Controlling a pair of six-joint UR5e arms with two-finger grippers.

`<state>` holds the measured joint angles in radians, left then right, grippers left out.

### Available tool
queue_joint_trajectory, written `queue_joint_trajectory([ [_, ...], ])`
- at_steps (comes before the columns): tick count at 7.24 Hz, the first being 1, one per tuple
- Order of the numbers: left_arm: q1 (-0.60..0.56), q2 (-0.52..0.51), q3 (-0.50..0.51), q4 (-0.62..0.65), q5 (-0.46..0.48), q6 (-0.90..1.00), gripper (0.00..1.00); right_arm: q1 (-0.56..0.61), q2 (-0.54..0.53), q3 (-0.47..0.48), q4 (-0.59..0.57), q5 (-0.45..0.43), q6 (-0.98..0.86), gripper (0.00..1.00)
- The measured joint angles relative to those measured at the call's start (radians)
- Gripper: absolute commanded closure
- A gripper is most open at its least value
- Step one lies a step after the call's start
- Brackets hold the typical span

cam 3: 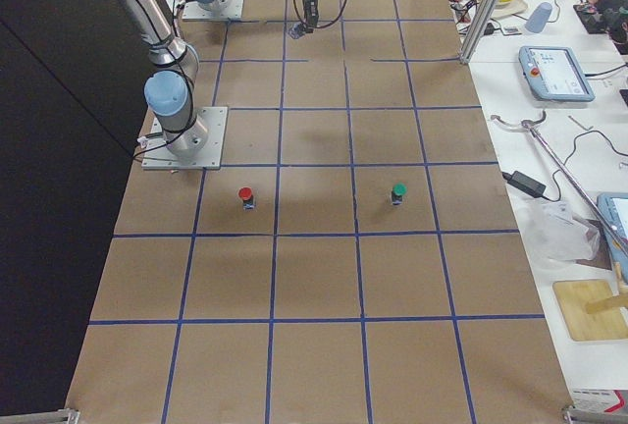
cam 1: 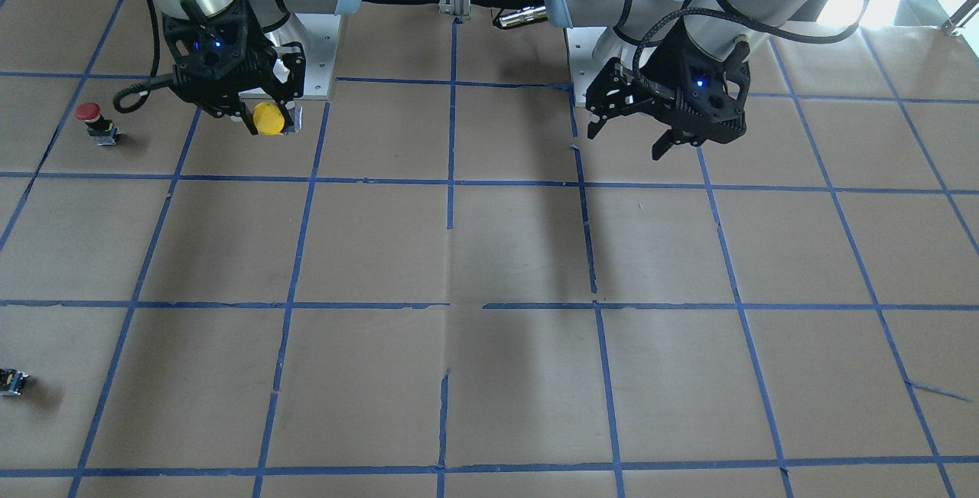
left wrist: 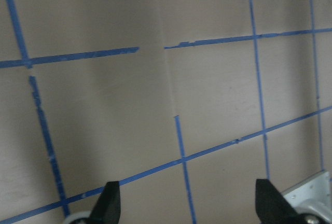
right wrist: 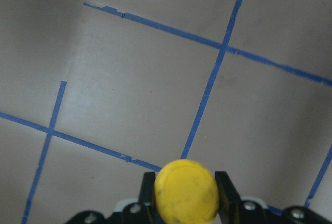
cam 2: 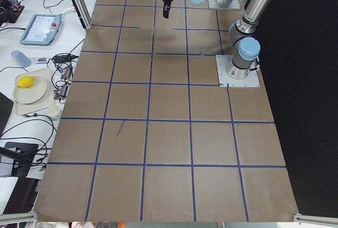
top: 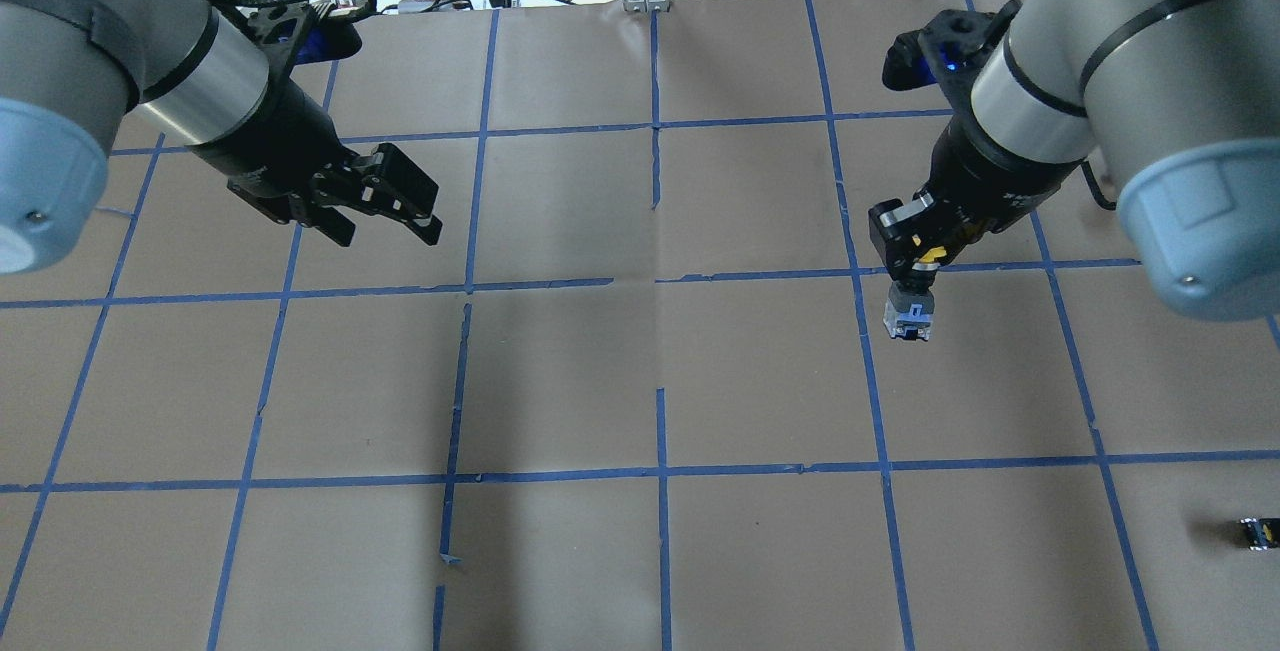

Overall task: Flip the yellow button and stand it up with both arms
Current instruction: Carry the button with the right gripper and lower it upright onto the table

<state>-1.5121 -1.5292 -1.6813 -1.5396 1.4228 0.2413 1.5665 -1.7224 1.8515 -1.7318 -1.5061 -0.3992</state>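
One yellow button (cam 1: 268,118) is sitting clamped in the right gripper (cam 1: 271,125), both fingers (right wrist: 224,190) pressing on it from either side, w/ the round cap facing the front cam. In the overhead view its grey switch body is sticking out past the fingertips toward 6 o'clock, at approx. 3 o'clock from the ctr of the table (cam 1: 520,253), which is covered in brown paper gridded w/ blue tape. The left gripper (top: 385,229) is hanging at approx. 9 o'clock in that view, well apart from the button, jaws spread wide and carrying nothing. In the front view a red button (cam 1: 90,112) is standing upright at 9 o'clock of the right gripper, and the black-grey base of a standing green button is showing near the 8 o'clock edge. In the right-side view the green button (cam 3: 397,191) is standing at 3 o'clock of the red one.
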Motion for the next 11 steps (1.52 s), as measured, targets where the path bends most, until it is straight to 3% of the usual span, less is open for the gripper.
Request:
queue_joint_trajectory([
  [1,-0.020,-0.055,0.082,-0.016,0.115,-0.004,0.08,-0.038,-0.001,0.068,-0.109,-0.001,-0.167,0.74],
  [3,-0.036,-0.145,0.208,-0.048,0.195,-0.030,0.06,-0.188,0.000,0.170,-0.251,0.023,-0.533,0.74],
  [6,-0.024,-0.168,0.234,-0.048,0.136,-0.081,0.01,-0.487,0.033,0.211,-0.283,0.175,-1.095,0.74],
  [8,-0.013,-0.160,0.227,-0.048,0.094,-0.127,0.01,-0.655,0.123,0.211,-0.286,0.253,-1.502,0.75],
  [11,-0.015,-0.164,0.221,-0.044,0.131,-0.168,0.01,-0.855,0.242,0.192,-0.285,0.302,-1.994,0.77],
])
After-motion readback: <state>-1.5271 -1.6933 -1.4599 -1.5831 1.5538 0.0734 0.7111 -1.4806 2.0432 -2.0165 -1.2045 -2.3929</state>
